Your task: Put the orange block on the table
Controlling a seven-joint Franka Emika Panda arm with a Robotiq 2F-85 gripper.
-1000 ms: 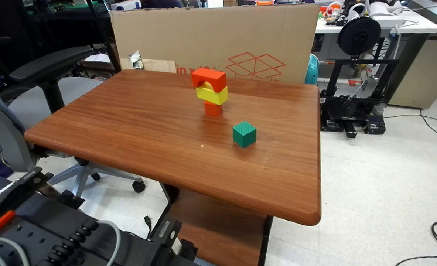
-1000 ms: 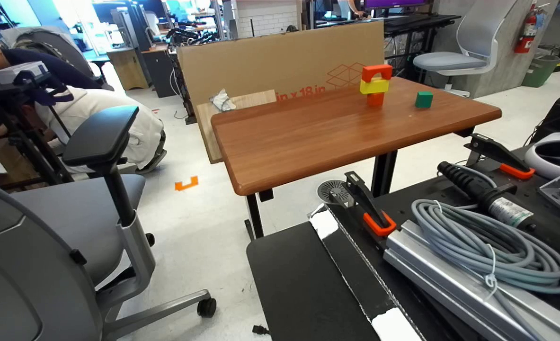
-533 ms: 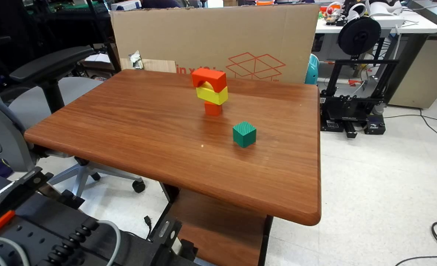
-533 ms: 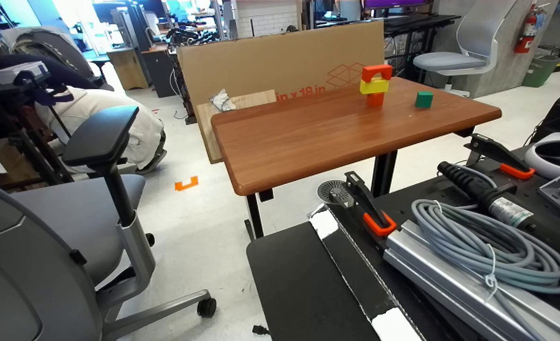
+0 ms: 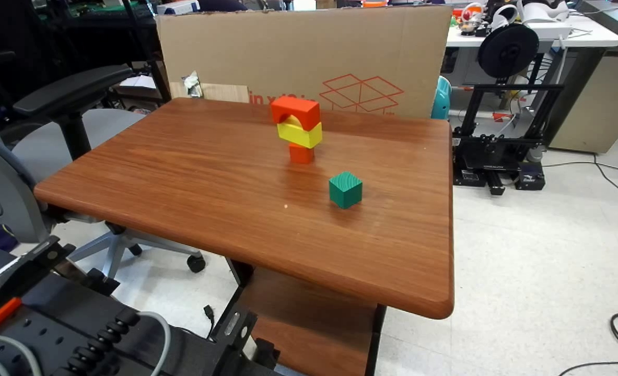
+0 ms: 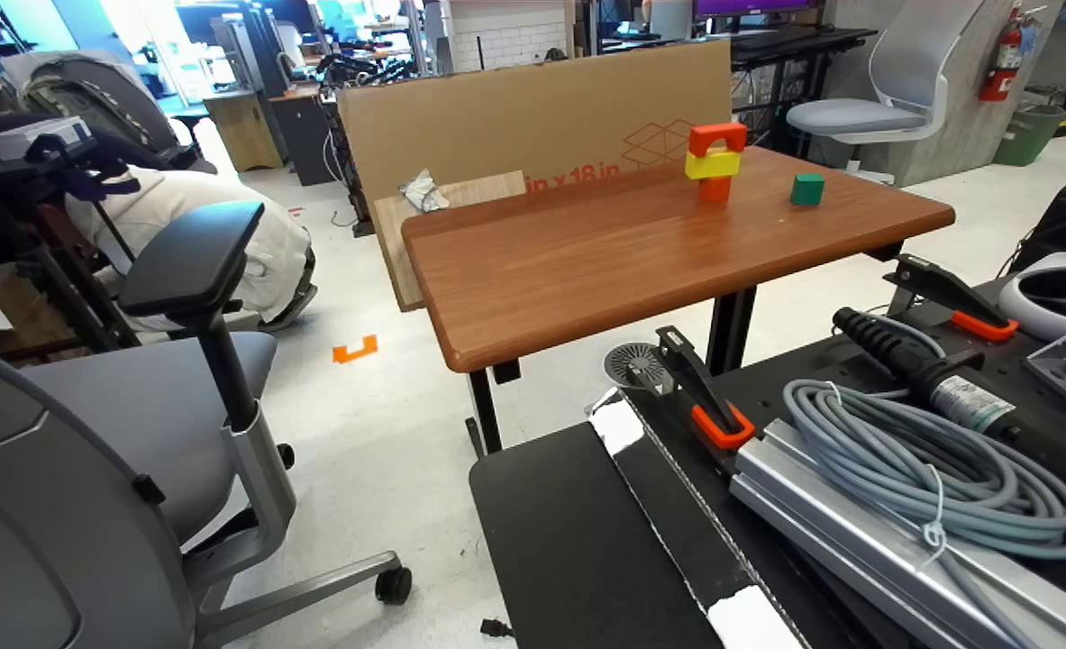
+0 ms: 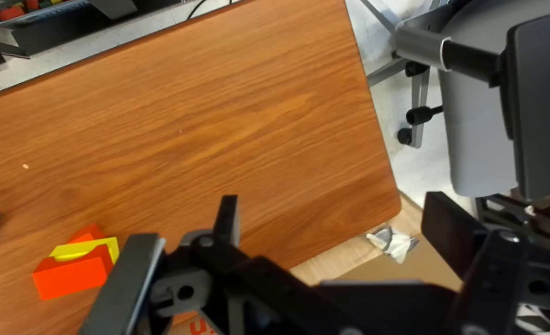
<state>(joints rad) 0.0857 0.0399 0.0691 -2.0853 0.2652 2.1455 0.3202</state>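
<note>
The orange block with an arched cut-out (image 5: 303, 108) lies on top of the yellow block (image 5: 299, 137), its arch facing down; it also shows in an exterior view (image 6: 717, 134) and the wrist view (image 7: 75, 274). Under the yellow block stands another orange-red block (image 5: 302, 154), partly hidden in the wrist view. This stack stands on the reddish-brown table (image 5: 199, 172). My gripper (image 7: 332, 200) shows only in the wrist view. It is open, with nothing between its fingers. It is above the table's corner, with the stack off to the left in that view.
A green cube (image 5: 346, 190) stands on the table near the stack. A cardboard panel (image 5: 288, 52) rises behind the table. A grey chair (image 7: 484, 107) stands beside the table. A crumpled wrapper (image 7: 392, 243) lies just past the table's corner.
The blocks and the table have not moved. At the far left of an exterior view, a person in dark clothing has shifted and the head no longer shows.
</note>
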